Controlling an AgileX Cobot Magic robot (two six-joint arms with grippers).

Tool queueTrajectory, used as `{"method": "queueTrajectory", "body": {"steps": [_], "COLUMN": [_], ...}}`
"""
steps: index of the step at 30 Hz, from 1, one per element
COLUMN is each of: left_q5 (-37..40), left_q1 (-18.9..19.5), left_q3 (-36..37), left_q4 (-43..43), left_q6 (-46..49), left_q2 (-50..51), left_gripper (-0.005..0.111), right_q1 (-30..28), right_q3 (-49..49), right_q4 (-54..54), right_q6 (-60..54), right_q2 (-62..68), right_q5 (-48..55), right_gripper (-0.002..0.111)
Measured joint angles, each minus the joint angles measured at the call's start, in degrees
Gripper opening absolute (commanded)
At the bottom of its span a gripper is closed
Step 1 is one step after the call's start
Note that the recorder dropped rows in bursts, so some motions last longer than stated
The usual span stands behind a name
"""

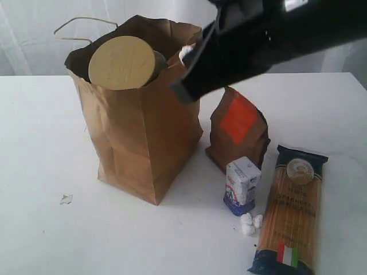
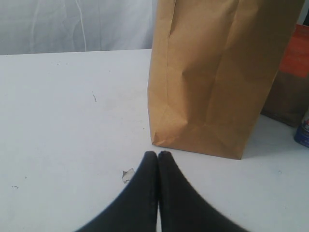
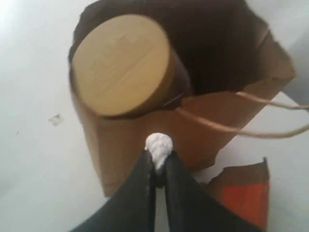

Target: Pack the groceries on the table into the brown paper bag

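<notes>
We see a white table [image 1: 34, 143] that carries everything. On it, left of the middle in the exterior view, the brown paper bag [image 1: 137, 143] stands upright with its mouth open. Its paper is creased and its rim is uneven. The black right arm [image 1: 275, 40] comes in from the upper right of that view and reaches to the mouth of the bag.

The spaghetti pack [image 1: 289, 212] lies flat on the table at the right, well apart from the bag, with a small flag mark at its near end. The brown pouch [image 1: 238, 134] with an orange-red label stands just beside the bag, on its right side. The jar [image 1: 121, 62] is inside the bag, tilted, and its round tan lid shows above the rim at the left part of the mouth. The white-blue carton [image 1: 242, 184] stands upright in front of the pouch, between the pouch and the spaghetti pack.

The right end effector [image 3: 158, 155] is over the rim of the bag, near the jar. Its fingers are almost together and they pinch a small white lump [image 3: 159, 144] at the tips. The left end effector [image 2: 158, 155] is low over the table in front of the base of the bag. Its two tips touch each other and it has hold of nothing.

Some more white lumps [image 1: 250, 223] lie on the table between the carton and the spaghetti pack. A tiny scrap [image 1: 66, 199] lies on the table left of the bag.
</notes>
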Motion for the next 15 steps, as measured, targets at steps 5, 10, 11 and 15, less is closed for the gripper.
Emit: {"method": "queueTrajectory", "body": {"steps": [5,10,11,15], "left_q5": [0.00,0.00,0.00,0.00], "left_q1": [0.00,0.00,0.00,0.00], "left_q3": [0.00,0.00,0.00,0.00], "left_q4": [0.00,0.00,0.00,0.00], "left_q6": [0.00,0.00,0.00,0.00], "left_q2": [0.00,0.00,0.00,0.00], "left_gripper": [0.000,0.000,0.000,0.000], "right_q1": [-0.71,-2.97,-3.63,-4.53], "right_q3": [-10.73,-22.44,-24.18,-30.46], "right_q4": [-8.09,-8.22,-8.22,-7.99], "right_q6": [5.28,5.41,5.41,5.52], "right_q2": [8.15,19.93,21.59,26.94], "right_q5": [-0.22,0.01,0.06,2.26], "right_gripper": [0.000,0.000,0.000,0.003]}}
